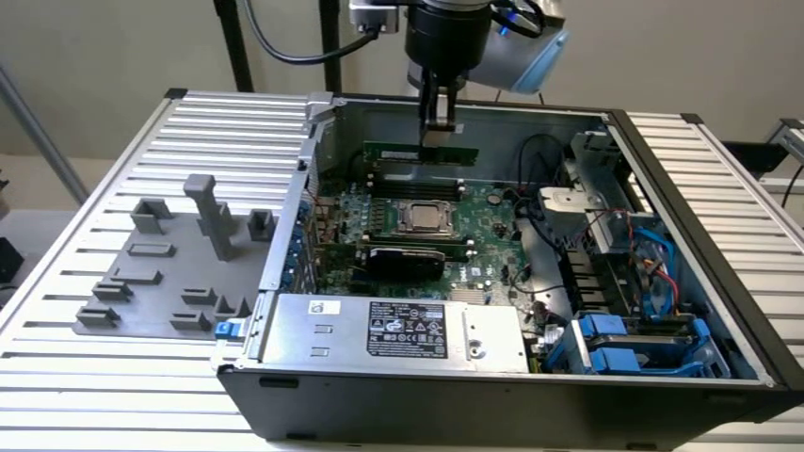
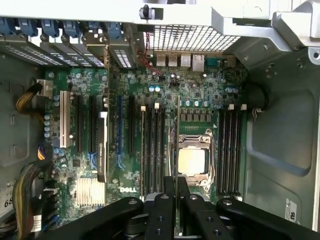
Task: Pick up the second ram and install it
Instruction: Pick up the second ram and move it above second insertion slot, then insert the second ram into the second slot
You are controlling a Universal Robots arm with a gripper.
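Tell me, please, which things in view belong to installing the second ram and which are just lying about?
In the job: the second ram, gripped in the tool above the open case; the memory slots beside the CPU socket; the motherboard.
Lying about or unrelated: the grey fixture tray; the power supply; the blue drive bays.

The 2nd ram [image 1: 392,149] is partly covered by the gripper [image 1: 436,124]; the arm [image 1: 453,28] is cut off at the exterior view's upper edge.

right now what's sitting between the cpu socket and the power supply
In the exterior view, a bank of black RAM slots on the motherboard lies between the CPU socket and the power supply.
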